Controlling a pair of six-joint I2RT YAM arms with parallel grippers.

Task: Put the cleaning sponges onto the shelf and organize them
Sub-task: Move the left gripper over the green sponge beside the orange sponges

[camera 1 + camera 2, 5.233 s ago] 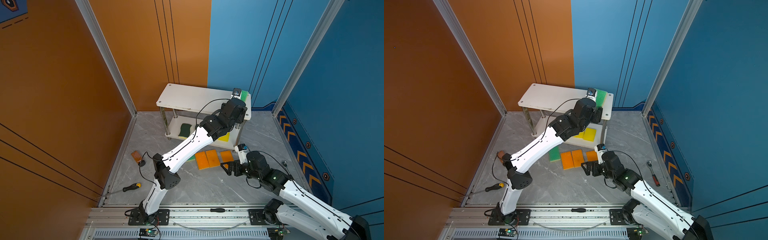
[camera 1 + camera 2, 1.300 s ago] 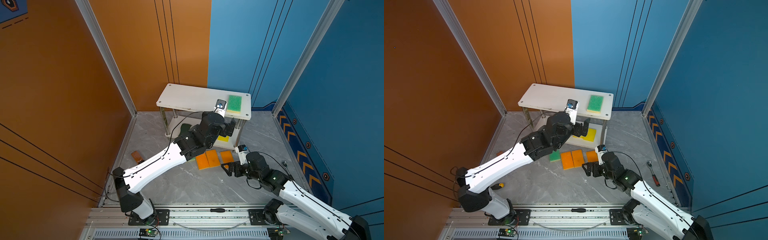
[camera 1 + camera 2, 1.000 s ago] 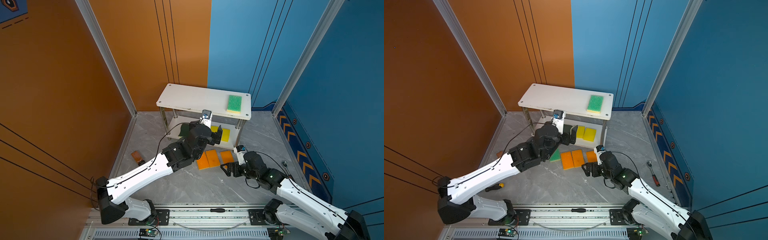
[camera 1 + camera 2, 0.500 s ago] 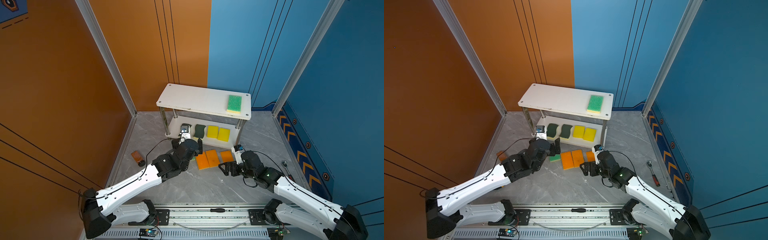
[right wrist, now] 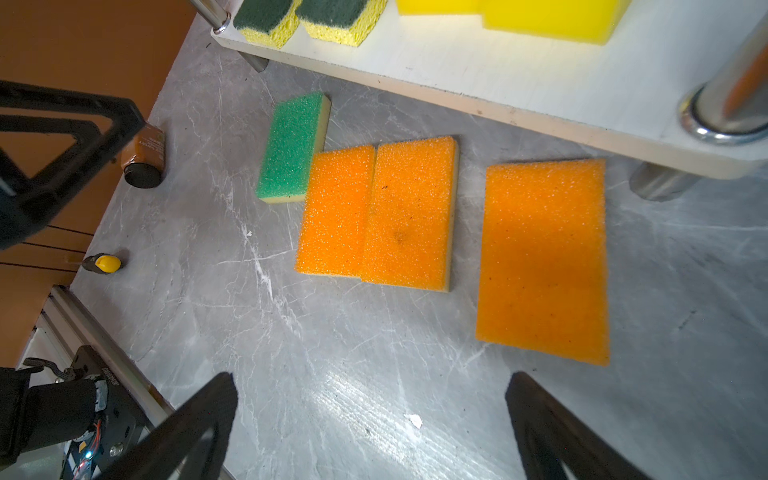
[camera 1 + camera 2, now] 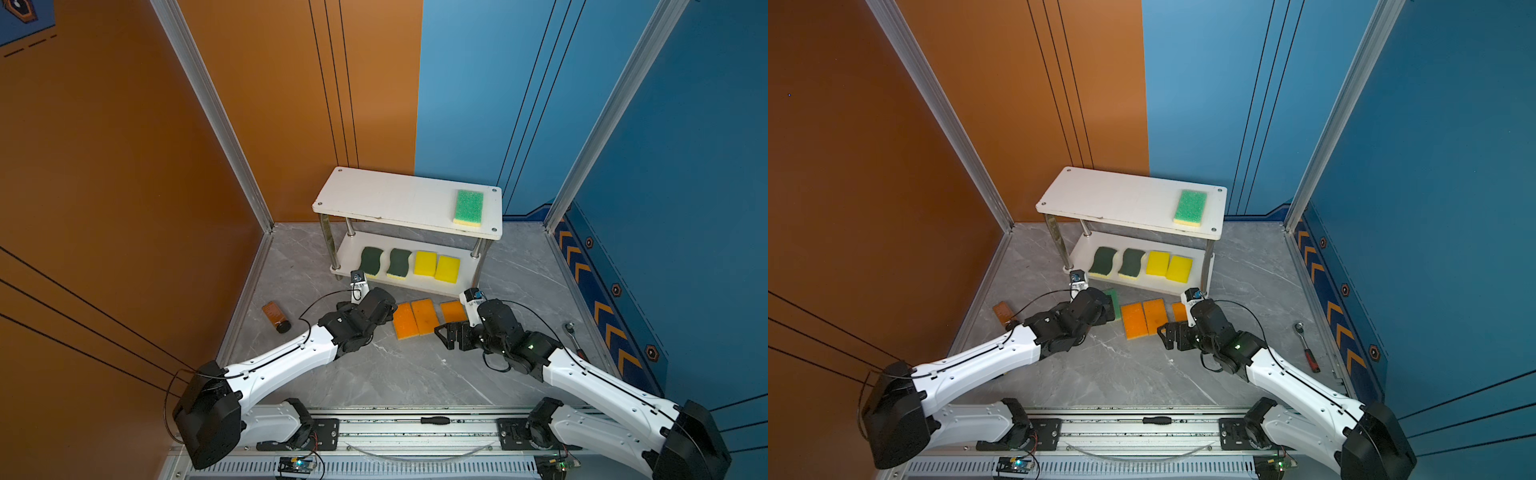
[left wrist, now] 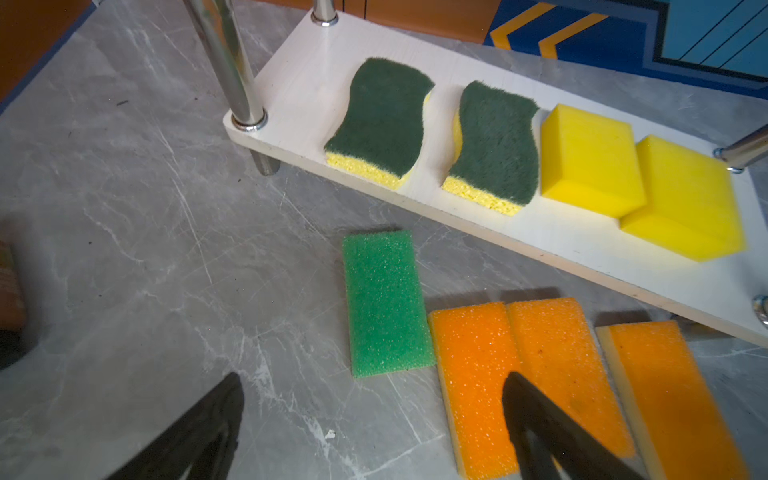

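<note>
Green foam shows in two places. One light-green sponge [image 6: 468, 208] lies flat at the right end of the top board of the shelf [image 6: 386, 195]. A second light-green sponge [image 7: 384, 303] lies on the grey desk [image 6: 374, 374], just near of the shelf's left end.

The lower board [image 7: 299, 83] carries a row from left to right: left dark-green sponge [image 6: 371, 261], right dark-green sponge [image 6: 399, 262], left yellow sponge [image 6: 425, 262] and right yellow sponge [image 6: 447, 269], the yellow pair touching.

On the desk the left orange sponge [image 6: 405, 321] sits against the second light-green sponge and touches the middle orange sponge [image 6: 424, 316]. The right orange sponge [image 6: 453, 311] lies apart.

The left tool [image 7: 372, 386] hangs at the near end of the second light-green sponge, spread wide and empty. The right tool [image 5: 370, 386], also wide apart and empty, hangs near the right orange sponge.
</note>
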